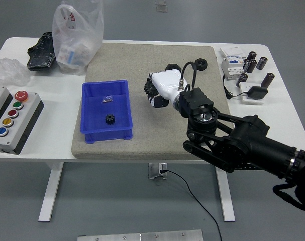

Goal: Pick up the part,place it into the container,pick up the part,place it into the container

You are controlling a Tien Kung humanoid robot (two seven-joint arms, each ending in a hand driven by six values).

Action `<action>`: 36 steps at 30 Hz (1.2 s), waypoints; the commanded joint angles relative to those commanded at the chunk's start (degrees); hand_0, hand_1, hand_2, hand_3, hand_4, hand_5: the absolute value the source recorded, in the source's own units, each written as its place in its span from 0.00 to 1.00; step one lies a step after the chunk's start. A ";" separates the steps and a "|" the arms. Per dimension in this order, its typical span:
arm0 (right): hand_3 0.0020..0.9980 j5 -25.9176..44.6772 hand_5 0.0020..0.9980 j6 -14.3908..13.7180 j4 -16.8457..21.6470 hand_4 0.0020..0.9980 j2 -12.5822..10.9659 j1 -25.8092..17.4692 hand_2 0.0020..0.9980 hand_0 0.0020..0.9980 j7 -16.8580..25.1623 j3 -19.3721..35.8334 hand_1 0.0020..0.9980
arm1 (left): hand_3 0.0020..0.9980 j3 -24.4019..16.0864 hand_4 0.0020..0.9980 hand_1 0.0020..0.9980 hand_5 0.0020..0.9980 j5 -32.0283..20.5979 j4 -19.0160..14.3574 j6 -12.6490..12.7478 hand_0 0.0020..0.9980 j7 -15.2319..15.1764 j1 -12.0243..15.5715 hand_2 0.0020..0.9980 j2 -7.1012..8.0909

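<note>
My right hand (155, 93), white with black finger joints, hangs over the middle of the grey mat (132, 60), just right of the blue container (88, 113). Its fingers (151, 89) are bent around a black gear. A large black nut (171, 66) lies right behind the hand, partly hidden by it. Farther right at the mat's back edge sits a smaller black nut (200, 64). Inside the container lie a small black gear (110, 119) and a tiny clear-wrapped piece (107, 99). My left arm is out of view.
A control box (11, 118) with coloured buttons sits at the left edge. At the back left are a plastic bag (77, 35) and a black item (41, 50). Black cylinders (255, 63), a breaker (232, 65) and a charger (255, 93) crowd the right side.
</note>
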 joint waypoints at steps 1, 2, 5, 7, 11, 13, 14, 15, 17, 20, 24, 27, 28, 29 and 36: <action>0.43 0.18 0.00 -0.20 1.25 0.22 0.31 0.30 0.34 0.33 0.29 -0.58 0.46 | 0.62 0.01 0.65 0.56 0.52 -0.02 0.00 0.00 0.72 0.01 0.01 0.57 -0.01; 0.44 0.73 0.00 -0.55 2.75 0.21 0.85 0.81 0.34 0.32 0.94 -1.63 0.46 | 0.62 0.03 0.64 0.56 0.52 -0.03 0.00 0.00 0.72 0.05 0.03 0.57 -0.02; 0.44 1.66 0.00 -0.53 5.42 0.21 2.66 2.11 0.34 0.32 2.66 -4.83 0.46 | 0.62 -0.01 0.64 0.56 0.52 0.06 0.00 -0.02 0.72 0.15 -0.02 0.57 -0.01; 0.44 1.04 0.00 -0.56 5.95 0.21 3.55 2.53 0.34 0.32 3.17 -6.18 0.46 | 0.62 0.01 0.64 0.56 0.52 0.04 0.00 -0.02 0.72 0.15 -0.06 0.57 0.01; 0.44 0.11 0.00 -1.00 5.37 0.22 4.90 2.62 0.34 0.34 3.93 -7.67 0.47 | 0.62 0.65 0.64 0.56 0.52 -0.83 0.00 -0.08 0.72 0.10 0.08 0.57 0.22; 0.44 0.24 0.00 -1.12 4.29 0.22 4.90 2.31 0.34 0.34 4.30 -7.86 0.47 | 0.62 1.58 0.64 0.56 0.52 -2.19 0.00 -0.09 0.72 0.05 0.24 0.57 0.38; 0.46 0.19 0.00 -1.23 3.69 0.24 4.90 2.11 0.36 0.36 4.42 -7.87 0.49 | 0.63 1.81 0.64 0.56 0.53 -2.53 0.00 -0.08 0.72 0.04 0.29 0.57 0.44; 0.46 0.11 0.00 -1.36 3.18 0.24 4.90 1.95 0.36 0.36 4.52 -7.87 0.49 | 0.63 1.89 0.64 0.56 0.53 -2.70 0.00 -0.05 0.72 0.03 0.32 0.57 0.48; 0.46 -0.11 0.00 -1.54 2.36 0.24 4.90 1.71 0.36 0.36 4.64 -7.91 0.49 | 0.63 1.90 0.64 0.56 0.53 -2.80 0.00 0.01 0.72 0.04 0.34 0.57 0.53; 0.54 -0.62 0.00 -1.87 1.01 0.27 4.90 1.35 0.49 0.40 4.81 -8.15 0.54 | 0.63 1.40 0.65 0.56 0.53 -2.21 0.00 0.04 0.72 0.07 0.38 0.57 0.44; 0.54 -0.81 0.00 -2.04 0.08 0.27 4.90 0.95 0.49 0.40 5.01 -8.58 0.54 | 0.63 1.21 0.65 0.56 0.53 -2.24 0.00 0.05 0.72 -0.16 0.57 0.57 0.38; 0.73 -0.84 0.17 -1.95 -0.05 0.35 4.90 0.80 0.67 0.46 4.97 -8.96 0.69 | 0.63 1.11 0.65 0.57 0.53 -2.22 0.00 0.08 0.72 -0.24 0.60 0.57 0.48; 0.73 -0.89 0.17 -1.97 -0.01 0.35 4.90 0.78 0.67 0.46 4.92 -9.08 0.69 | 0.63 1.07 0.65 0.57 0.53 -2.15 0.00 0.09 0.72 -0.26 0.59 0.57 0.52; 0.73 -0.95 0.17 -1.99 0.05 0.35 4.90 0.76 0.67 0.46 4.88 -9.16 0.69 | 0.63 1.08 0.65 0.57 0.53 -2.15 0.00 0.09 0.72 -0.29 0.57 0.57 0.54; 0.91 -0.73 0.17 -2.65 -0.07 0.50 4.90 0.67 0.79 0.55 4.70 -9.52 0.78 | 0.63 1.36 0.65 0.57 0.53 -2.16 0.00 -0.05 0.72 -0.56 0.41 0.57 0.45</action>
